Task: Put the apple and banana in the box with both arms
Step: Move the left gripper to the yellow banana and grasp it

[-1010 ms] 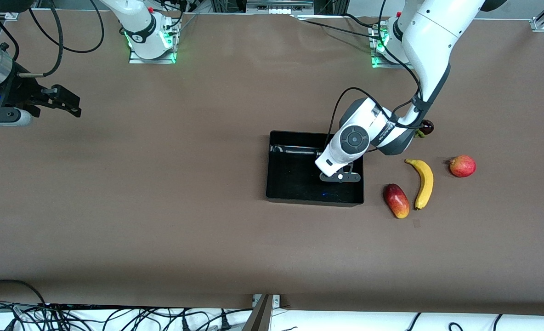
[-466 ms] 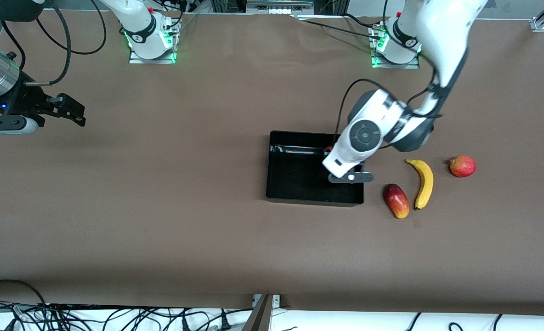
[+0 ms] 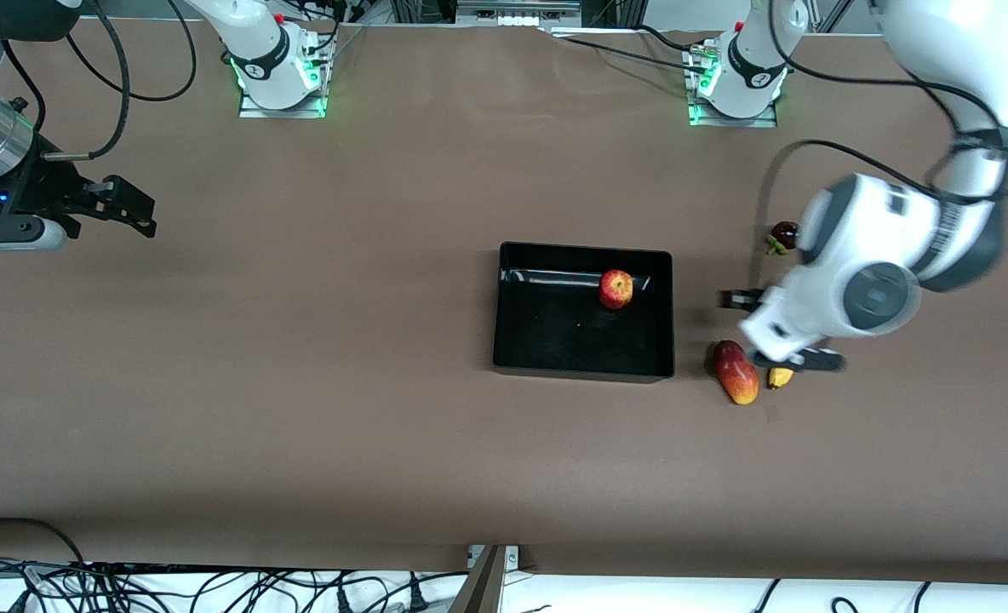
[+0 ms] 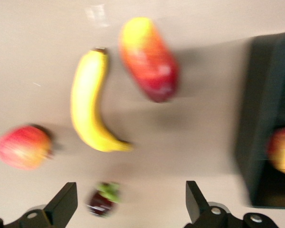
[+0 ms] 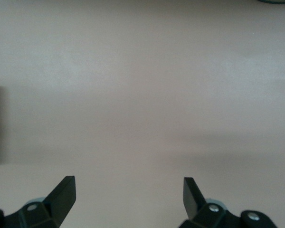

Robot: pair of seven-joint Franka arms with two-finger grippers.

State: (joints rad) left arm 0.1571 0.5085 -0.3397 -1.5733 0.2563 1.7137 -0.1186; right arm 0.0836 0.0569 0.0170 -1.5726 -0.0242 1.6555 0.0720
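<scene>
While the apple (image 3: 615,289) sits in the box (image 3: 512,340), the left gripper (image 4: 128,204) hangs wide open over the banana (image 4: 89,105), probably empty; the right gripper (image 5: 128,197) waits open too.

Around the banana (image 4: 90,103) room was tight: the mango (image 4: 148,59) lay just beside it toward the box (image 3: 583,368), the red-orange fruit (image 4: 23,147) and a small dark fruit (image 4: 102,199) sat near. The left gripper (image 4: 129,202) hung spread above the banana.
</scene>
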